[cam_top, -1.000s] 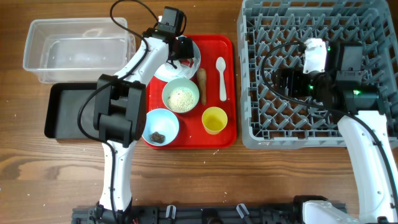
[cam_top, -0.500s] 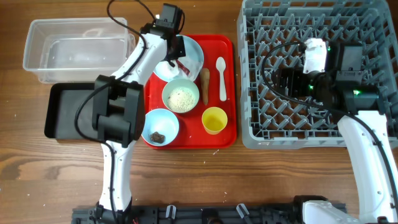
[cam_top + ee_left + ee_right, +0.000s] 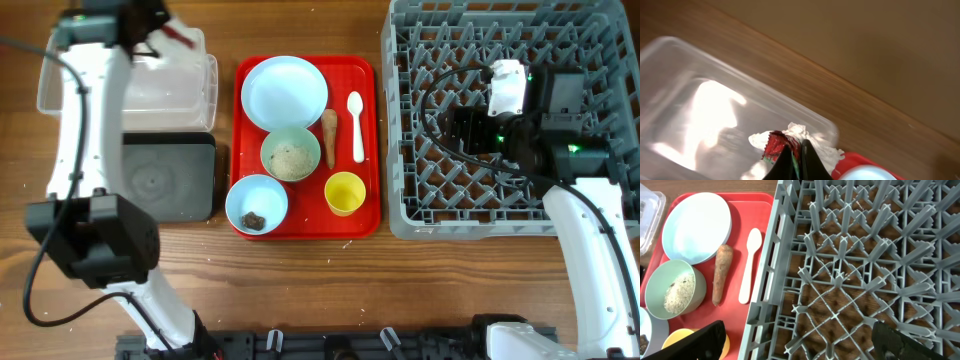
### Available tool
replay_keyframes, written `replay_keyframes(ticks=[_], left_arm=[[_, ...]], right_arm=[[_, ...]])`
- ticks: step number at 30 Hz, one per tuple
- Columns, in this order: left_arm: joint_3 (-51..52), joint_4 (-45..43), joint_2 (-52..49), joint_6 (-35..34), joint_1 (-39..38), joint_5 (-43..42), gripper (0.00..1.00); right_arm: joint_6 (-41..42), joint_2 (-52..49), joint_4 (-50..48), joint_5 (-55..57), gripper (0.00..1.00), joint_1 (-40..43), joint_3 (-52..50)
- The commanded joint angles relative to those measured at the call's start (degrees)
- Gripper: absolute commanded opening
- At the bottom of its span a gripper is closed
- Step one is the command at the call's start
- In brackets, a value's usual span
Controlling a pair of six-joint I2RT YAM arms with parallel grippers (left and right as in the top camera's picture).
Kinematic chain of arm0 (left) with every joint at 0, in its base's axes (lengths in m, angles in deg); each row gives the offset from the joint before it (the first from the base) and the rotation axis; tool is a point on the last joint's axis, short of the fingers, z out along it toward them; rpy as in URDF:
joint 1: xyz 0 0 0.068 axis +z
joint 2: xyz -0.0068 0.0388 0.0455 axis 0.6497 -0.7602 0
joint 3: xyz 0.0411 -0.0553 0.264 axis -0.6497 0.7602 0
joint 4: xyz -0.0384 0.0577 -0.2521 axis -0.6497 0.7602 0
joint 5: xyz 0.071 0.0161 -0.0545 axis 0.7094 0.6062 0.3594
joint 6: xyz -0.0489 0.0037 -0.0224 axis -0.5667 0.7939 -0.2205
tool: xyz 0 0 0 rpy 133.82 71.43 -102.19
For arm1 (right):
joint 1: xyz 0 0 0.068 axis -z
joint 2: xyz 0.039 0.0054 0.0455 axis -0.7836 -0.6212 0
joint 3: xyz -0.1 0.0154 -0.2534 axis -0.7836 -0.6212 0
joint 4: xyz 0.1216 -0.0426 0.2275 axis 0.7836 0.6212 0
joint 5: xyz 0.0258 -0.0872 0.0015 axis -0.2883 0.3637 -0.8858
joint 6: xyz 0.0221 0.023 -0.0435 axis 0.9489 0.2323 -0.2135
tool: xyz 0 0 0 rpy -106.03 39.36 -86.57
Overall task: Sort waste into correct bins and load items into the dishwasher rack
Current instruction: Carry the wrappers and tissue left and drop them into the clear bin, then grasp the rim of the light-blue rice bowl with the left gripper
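My left gripper is shut on a red-and-white crumpled wrapper and hangs over the back of the clear plastic tub. In the left wrist view the closed fingertips pinch the wrapper together with white paper above the tub. On the red tray sit the bare pale blue plate, a bowl of rice-like grains, a bowl with a dark lump, the yellow cup, the carrot-shaped stick and the white spoon. My right gripper stands open and empty over the grey rack.
The black tray lies in front of the clear tub, partly under my left arm. The red tray's right edge runs close along the rack's left wall. The right arm's cable loops across the rack.
The left gripper shut on the wrapper at the plate, then swung left and back to the clear tub with it. The plate now lies bare. The right arm has not moved.
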Motion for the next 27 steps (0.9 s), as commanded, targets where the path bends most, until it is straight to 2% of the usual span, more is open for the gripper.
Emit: replay_keyframes(ticks=[1, 3, 5, 6, 7, 9, 10, 13, 15, 17, 18, 20, 23, 27], left_arm=[[-0.8, -2.0, -4.4, -0.5, 5.6, 1.3, 0.04], [-0.8, -3.5, -8.0, -1.2, 7.6, 1.3, 0.04], [-0.8, -4.1, -10.6, -1.2, 8.3, 1.2, 0.21], [-0.8, -4.1, -11.7, -1.2, 8.5, 1.2, 0.45], [-0.8, -4.1, -12.7, -1.2, 8.5, 1.2, 0.62], [-0.8, -4.2, -13.2, -1.2, 8.5, 1.2, 0.84], [-0.8, -4.6, -13.0, -1.2, 8.5, 1.2, 0.89], [-0.8, -4.1, -10.8, -0.7, 8.4, -0.2, 0.92], [-0.8, -2.3, -7.3, 3.3, 7.9, -5.8, 0.93], [-0.8, 1.1, -4.2, 3.4, 6.8, -10.0, 0.95], [-0.8, 5.6, -1.6, 3.4, 5.3, -13.0, 0.96], [-0.8, 13.5, 1.6, 3.4, 2.1, -15.9, 0.96], [-0.8, 22.1, 2.7, 3.8, -3.8, -17.4, 0.96], [2.0, 25.2, 2.0, 4.1, -13.1, -17.2, 0.95]], right_arm=[[0.5, -0.4, -0.3, -0.6, 0.94, 0.1, 1.3], [1.5, -0.4, -0.5, -0.6, 0.94, 0.1, 1.3], [1.9, -0.4, -0.4, -0.6, 0.94, 0.1, 1.3], [1.9, -0.4, -0.5, -0.6, 0.94, 0.1, 1.3], [1.9, -0.4, -0.5, -0.6, 0.94, 0.1, 1.3], [1.9, -0.4, -0.5, -0.5, 0.94, 0.1, 1.3], [1.9, -0.4, -0.5, -0.6, 0.94, 0.1, 1.3], [1.9, -0.4, -0.5, -0.6, 0.94, 0.1, 1.3], [1.9, -0.4, -0.5, -0.6, 0.94, 0.1, 1.3], [2.1, -0.4, -0.8, -0.6, 0.96, 0.1, 1.3], [3.6, -0.4, -1.2, -0.6, 1.0, 0.1, 1.3], [6.7, -0.4, -2.1, -0.6, 1.0, 0.1, 1.3], [6.6, -0.4, -2.3, -0.6, 1.0, 0.1, 1.3], [6.6, -0.4, -2.8, -0.6, 1.0, 0.1, 1.3]])
